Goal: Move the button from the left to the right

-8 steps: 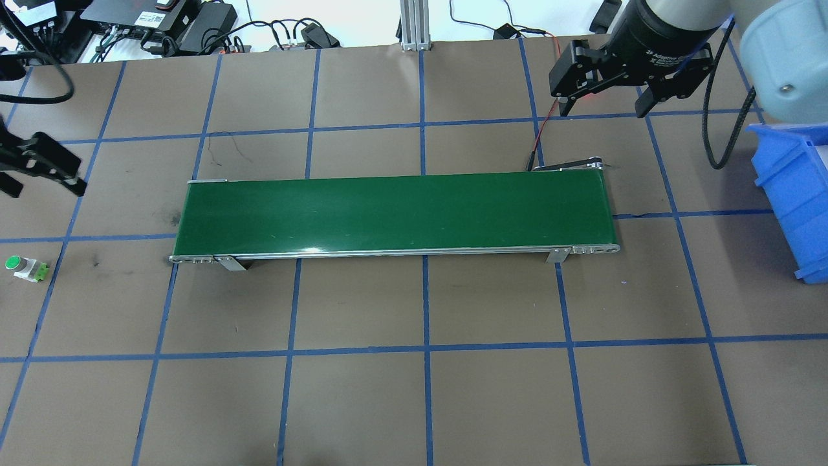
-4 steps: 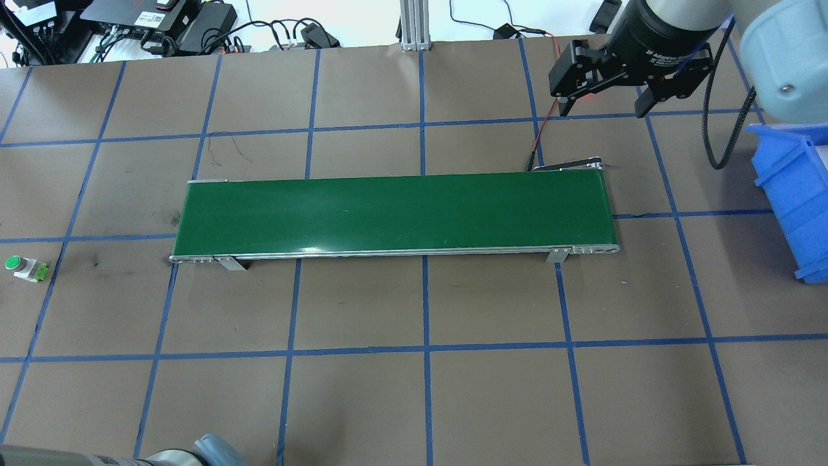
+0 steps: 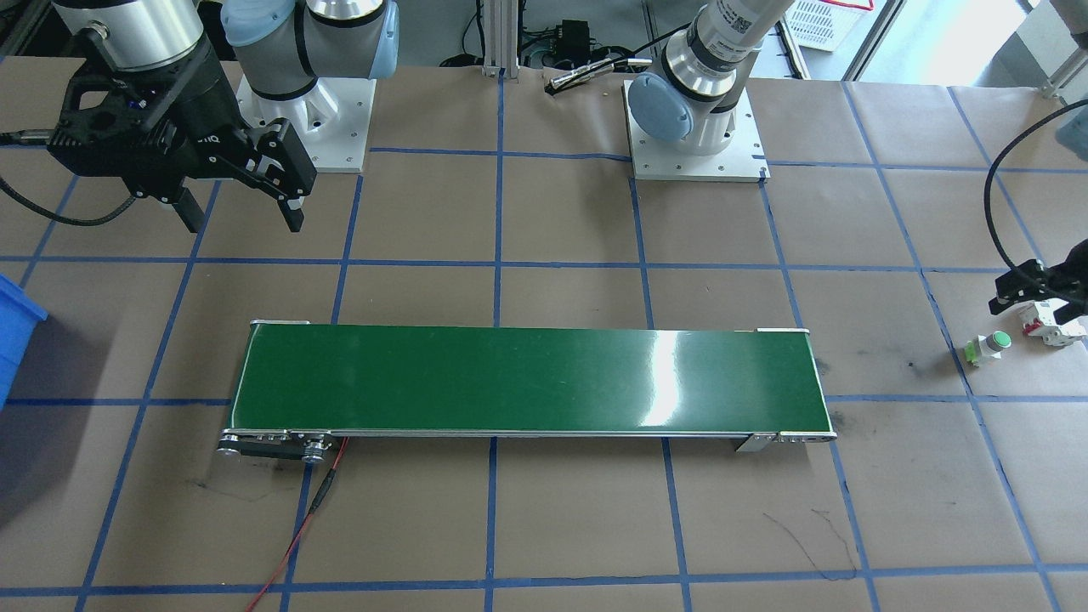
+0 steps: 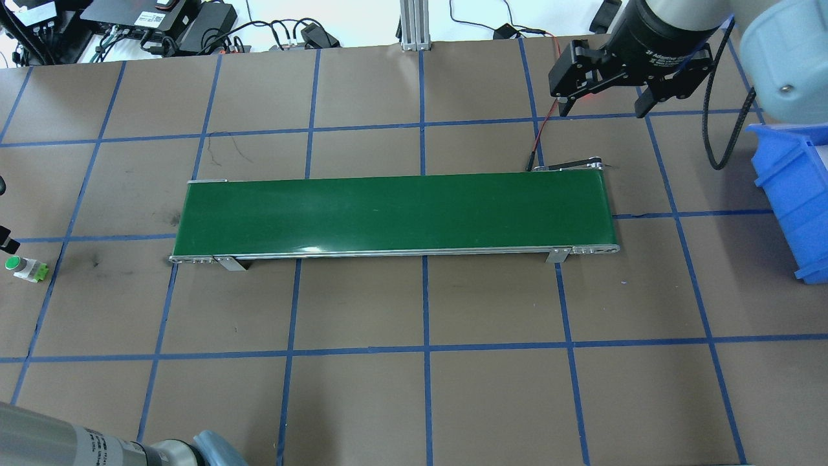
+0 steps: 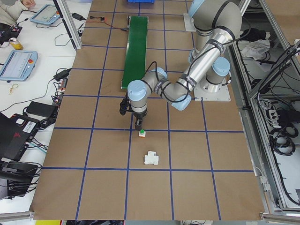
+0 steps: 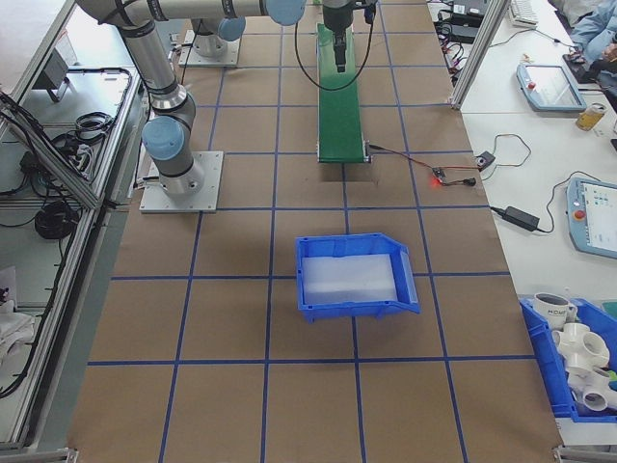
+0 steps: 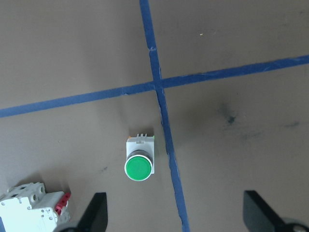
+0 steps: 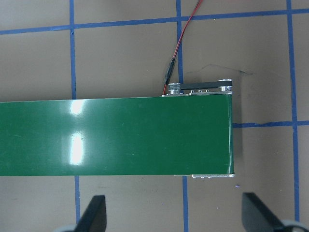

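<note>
The button [image 7: 139, 164], a green cap on a white and light-green body, lies on the brown paper by a blue tape line at the table's left end [image 4: 22, 266] [image 3: 988, 346] [image 5: 142, 133]. My left gripper [image 7: 176, 217] hovers open over it; in the left wrist view the button lies beyond the fingertips, nearer the left-hand finger [image 7: 98, 211]. Only a sliver of that gripper shows at the overhead view's left edge [image 4: 6, 243]. My right gripper [image 4: 603, 107] [image 3: 242, 219] hangs open and empty over the conveyor's far right end.
A white circuit breaker with red marks [image 3: 1054, 327] [image 7: 31, 208] lies close beside the button. A green conveyor belt [image 4: 394, 213] runs across the table's middle, with a red wire at its right end. A blue bin [image 4: 792, 194] stands at the right.
The left gripper left the overhead view's left edge, then came back as a sliver just above the button. The left arm's tube now shows at the bottom left. The right arm is still.
</note>
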### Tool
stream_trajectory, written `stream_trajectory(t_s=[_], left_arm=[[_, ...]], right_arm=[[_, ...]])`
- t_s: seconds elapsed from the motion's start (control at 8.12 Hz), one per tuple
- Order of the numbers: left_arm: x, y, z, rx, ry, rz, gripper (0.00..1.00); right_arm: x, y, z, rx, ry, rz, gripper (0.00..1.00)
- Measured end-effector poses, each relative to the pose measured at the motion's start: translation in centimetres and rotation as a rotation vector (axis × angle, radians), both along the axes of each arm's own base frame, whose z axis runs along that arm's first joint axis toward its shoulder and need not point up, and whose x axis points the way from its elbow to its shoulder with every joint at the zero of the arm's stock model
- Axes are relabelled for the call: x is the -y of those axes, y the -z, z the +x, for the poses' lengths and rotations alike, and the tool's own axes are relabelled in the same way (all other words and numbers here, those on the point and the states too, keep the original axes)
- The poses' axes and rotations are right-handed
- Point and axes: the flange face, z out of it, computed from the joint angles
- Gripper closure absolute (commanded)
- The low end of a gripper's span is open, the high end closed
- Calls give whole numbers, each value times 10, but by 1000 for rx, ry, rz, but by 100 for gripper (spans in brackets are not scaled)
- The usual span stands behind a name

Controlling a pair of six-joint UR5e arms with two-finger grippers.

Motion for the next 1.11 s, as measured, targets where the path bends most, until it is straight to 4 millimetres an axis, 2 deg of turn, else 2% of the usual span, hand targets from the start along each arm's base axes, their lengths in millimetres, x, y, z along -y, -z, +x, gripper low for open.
stream_trajectory(t_s=[0.25, 0.49, 0.74, 1.11], left_arm=[[5, 32, 11, 1, 43, 30, 0], [10, 56, 23, 41, 97, 43, 0], [12, 74, 27, 42, 116, 54, 0], [9, 90, 24, 22, 122, 72, 0]], right_arm=[[0, 0, 0, 0, 0, 0, 0], [0, 0, 0, 0, 0, 0, 0], [0, 0, 0, -1, -1, 0, 0], [0, 0, 0, -1, 0, 0, 0]])
